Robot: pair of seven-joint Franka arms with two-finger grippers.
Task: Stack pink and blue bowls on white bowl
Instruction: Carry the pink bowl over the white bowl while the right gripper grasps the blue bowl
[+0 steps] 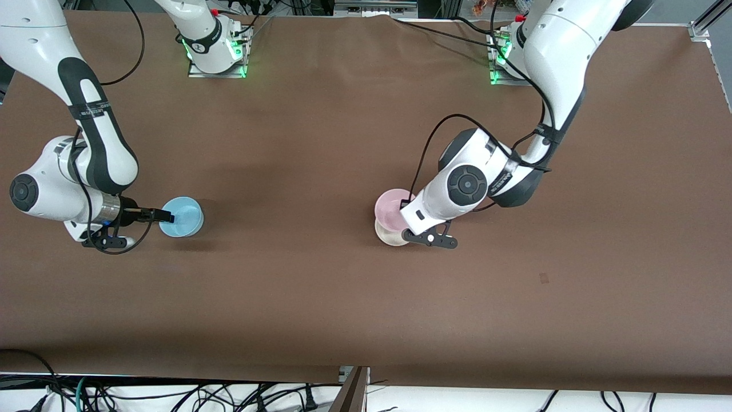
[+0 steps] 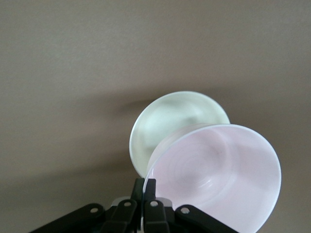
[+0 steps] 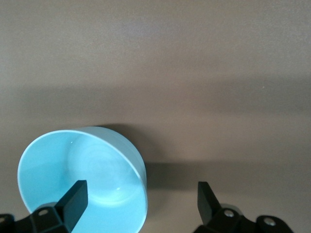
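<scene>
While my left gripper (image 2: 144,187), pinched shut on the pink bowl's (image 2: 218,170) rim, holds it tilted just above the white bowl (image 2: 165,121), offset rather than centred, my right gripper (image 3: 141,196) gapes wide astride the blue bowl's (image 3: 82,179) wall; neither is stacked yet.

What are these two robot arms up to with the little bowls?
They are stacking bowls. The left gripper is shut on the rim of the pink bowl and holds it just above the white bowl, not yet nested in it. Toward the right arm's end of the table, the right gripper is open, with one finger inside the blue bowl and the other outside its rim.
</scene>
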